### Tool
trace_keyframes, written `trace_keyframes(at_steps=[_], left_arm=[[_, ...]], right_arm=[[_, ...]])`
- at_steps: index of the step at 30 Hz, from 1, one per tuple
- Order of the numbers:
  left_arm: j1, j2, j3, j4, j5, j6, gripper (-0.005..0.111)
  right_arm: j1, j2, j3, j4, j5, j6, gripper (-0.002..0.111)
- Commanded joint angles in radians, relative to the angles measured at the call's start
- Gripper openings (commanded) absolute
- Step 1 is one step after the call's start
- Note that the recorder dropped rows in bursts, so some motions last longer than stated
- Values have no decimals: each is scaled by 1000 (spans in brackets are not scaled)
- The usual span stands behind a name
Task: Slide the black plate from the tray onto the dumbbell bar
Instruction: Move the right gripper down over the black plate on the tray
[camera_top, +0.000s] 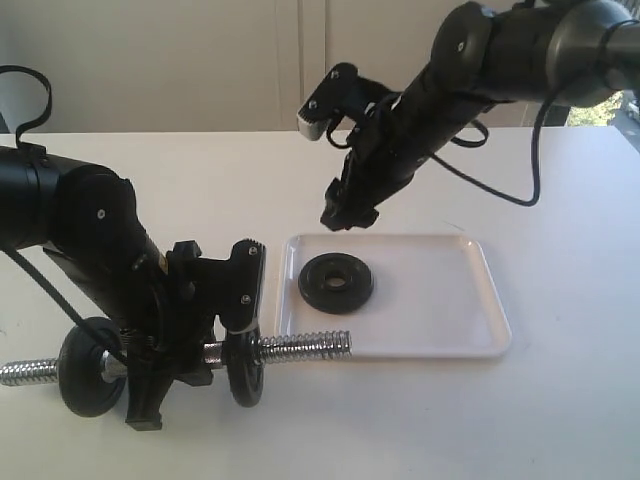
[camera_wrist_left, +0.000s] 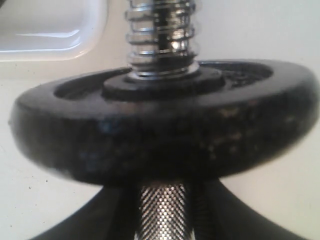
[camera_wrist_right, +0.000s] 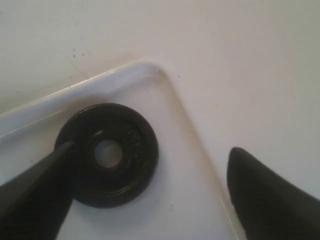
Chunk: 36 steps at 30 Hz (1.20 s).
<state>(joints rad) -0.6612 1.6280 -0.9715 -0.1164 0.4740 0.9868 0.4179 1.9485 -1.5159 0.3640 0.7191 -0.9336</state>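
Starting at the left side of the table (camera_top: 560, 430): the bar (camera_top: 305, 347) lies along the near edge, with its left end pointing toward the near-left corner. Two black discs (camera_top: 88, 375) are on it, both standing upright. The left gripper (camera_top: 197, 352) sits between them, fingers clamped tight on the knurled middle of the bar. The threaded right end pokes out past the second disc and ends just beside the tray's near-left corner. Can't tell if it actually touches.

The tray (camera_top: 450, 300) sits flat around mid-table, a bit toward the right edge. The plate (camera_top: 336, 284) lies flat inside it, in the left part, and nothing is touching it.

The right gripper (camera_top: 348, 212) hangs in the air over the tray's far-left corner, clear of the plate. Its fingers are spread wide and hold nothing. In the wrist view one finger lines up with the plate's edge, and the other is over bare table outside the tray.
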Motion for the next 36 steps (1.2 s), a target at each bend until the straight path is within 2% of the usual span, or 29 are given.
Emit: trace_keyframes(at_steps=[1, 10, 17, 36], left_arm=[[2, -46, -17, -32, -35, -3, 0], [2, -46, -17, -32, -33, -3, 0], [2, -46, -17, -32, -33, -3, 0], [2, -46, -17, -32, -29, -3, 0]], right_arm=[[14, 49, -7, -6, -24, -39, 83], [27, 76, -7, -10, -44, 55, 87], [61, 97, -7, -89, -26, 259, 105], [109, 159, -7, -167, -28, 337, 105]])
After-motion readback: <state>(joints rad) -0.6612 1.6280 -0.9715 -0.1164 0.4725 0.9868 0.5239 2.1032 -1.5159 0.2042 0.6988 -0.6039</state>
